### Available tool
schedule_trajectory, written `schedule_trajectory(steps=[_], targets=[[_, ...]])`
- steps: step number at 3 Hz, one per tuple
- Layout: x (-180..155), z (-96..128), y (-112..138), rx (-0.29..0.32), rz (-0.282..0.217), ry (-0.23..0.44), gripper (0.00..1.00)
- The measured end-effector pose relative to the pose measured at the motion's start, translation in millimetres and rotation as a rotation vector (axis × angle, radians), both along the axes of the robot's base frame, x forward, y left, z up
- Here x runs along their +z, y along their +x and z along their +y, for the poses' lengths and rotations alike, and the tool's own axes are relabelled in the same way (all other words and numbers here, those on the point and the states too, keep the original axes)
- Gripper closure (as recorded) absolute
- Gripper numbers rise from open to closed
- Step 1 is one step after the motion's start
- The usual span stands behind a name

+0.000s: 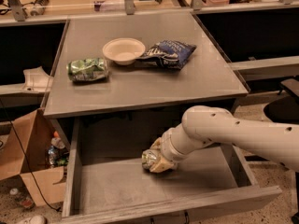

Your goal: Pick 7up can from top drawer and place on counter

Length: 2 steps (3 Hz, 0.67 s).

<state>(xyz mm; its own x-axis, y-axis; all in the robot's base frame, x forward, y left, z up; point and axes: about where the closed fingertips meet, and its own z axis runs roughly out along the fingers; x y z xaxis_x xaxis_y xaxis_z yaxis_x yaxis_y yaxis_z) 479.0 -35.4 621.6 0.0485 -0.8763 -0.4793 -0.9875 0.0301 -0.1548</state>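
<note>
The top drawer [107,186] stands pulled open below the counter [187,85]. My gripper [158,161] reaches down into the drawer from the right, near its middle. It is shut on the 7up can [149,158], a small pale can that lies at the fingertips just above the drawer bottom. The fingers cover most of the can; only its left end shows. My white arm [233,132] crosses the drawer's right side.
On the counter lie a shiny green crinkled item [88,69] at the left, a white bowl [124,50] and a dark blue chip bag [168,54]. An open cardboard box [28,171] with bottles stands on the floor to the left of the drawer.
</note>
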Motion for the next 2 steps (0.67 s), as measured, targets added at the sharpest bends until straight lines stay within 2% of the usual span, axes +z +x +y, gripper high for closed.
schedule_trajectory(steps=[2], targets=[[22,-30,-5,-0.035,0.030,-0.017,1.00]])
